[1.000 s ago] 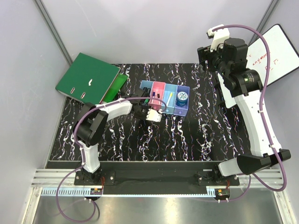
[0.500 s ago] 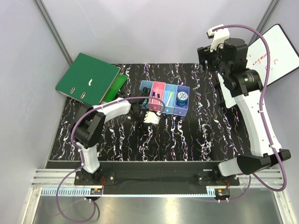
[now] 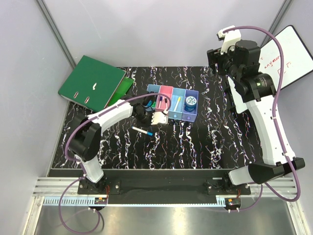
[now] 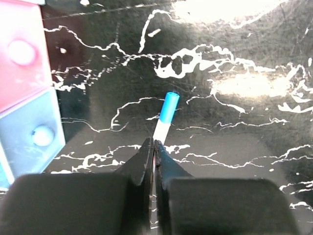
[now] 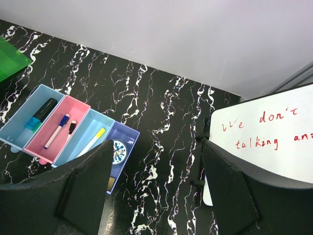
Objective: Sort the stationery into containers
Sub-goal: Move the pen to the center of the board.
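From above, we see the left pincer (image 3: 155, 117) hanging at 7 o'clock of the containers (image 3: 154, 89). A blue-capped pen (image 3: 143, 130) lies loose on the desk (image 3: 205, 142), at 7 o'clock of that pincer and apart from it.

In the left wrist view its jaws are pressed together on nothing, and the pen (image 4: 165, 117) lies flat at 12 o'clock beyond the tips.

The right wrist view shows the right pincer (image 5: 156, 181) spread wide and empty, high above the tin (image 5: 117, 152) in the purple bin.

We judge the pen's pickup is still to come. The jaws must part, straddle the barrel, close, then lift it toward 1 o'clock.
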Controlling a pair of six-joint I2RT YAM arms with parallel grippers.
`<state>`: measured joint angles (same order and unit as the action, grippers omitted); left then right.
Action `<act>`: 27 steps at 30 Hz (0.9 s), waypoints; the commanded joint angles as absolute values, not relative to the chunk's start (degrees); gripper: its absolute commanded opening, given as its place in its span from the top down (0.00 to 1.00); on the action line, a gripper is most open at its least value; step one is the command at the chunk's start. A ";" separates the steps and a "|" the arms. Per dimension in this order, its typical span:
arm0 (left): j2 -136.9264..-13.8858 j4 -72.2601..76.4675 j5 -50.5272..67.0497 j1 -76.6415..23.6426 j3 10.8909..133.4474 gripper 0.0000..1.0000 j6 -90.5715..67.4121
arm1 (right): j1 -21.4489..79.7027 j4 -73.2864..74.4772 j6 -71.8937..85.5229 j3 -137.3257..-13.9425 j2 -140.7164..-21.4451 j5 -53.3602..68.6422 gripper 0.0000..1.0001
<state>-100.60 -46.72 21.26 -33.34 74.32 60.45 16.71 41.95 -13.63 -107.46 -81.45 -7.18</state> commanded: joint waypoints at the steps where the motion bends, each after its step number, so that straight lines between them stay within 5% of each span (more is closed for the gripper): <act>1: -100.72 -48.08 20.49 -32.70 73.57 0.67 62.12 | 16.35 41.66 -13.18 -108.28 -78.66 -6.59 0.20; 2: -101.07 -48.16 20.22 -32.35 72.52 0.58 63.18 | 16.35 41.66 -13.27 -108.19 -78.58 -6.50 0.20; 8: -103.97 -47.99 17.93 -31.38 70.93 0.44 68.90 | 16.26 41.57 -13.36 -108.28 -78.57 -6.68 0.20; 27: -110.92 -43.95 14.24 -31.99 69.79 0.54 71.19 | 16.08 41.57 -13.18 -108.72 -79.54 -6.50 0.20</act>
<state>-108.01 -47.16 17.02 -31.66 71.64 69.19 16.53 42.87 -13.65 -107.46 -79.92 -6.81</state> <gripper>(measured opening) 0.480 0.805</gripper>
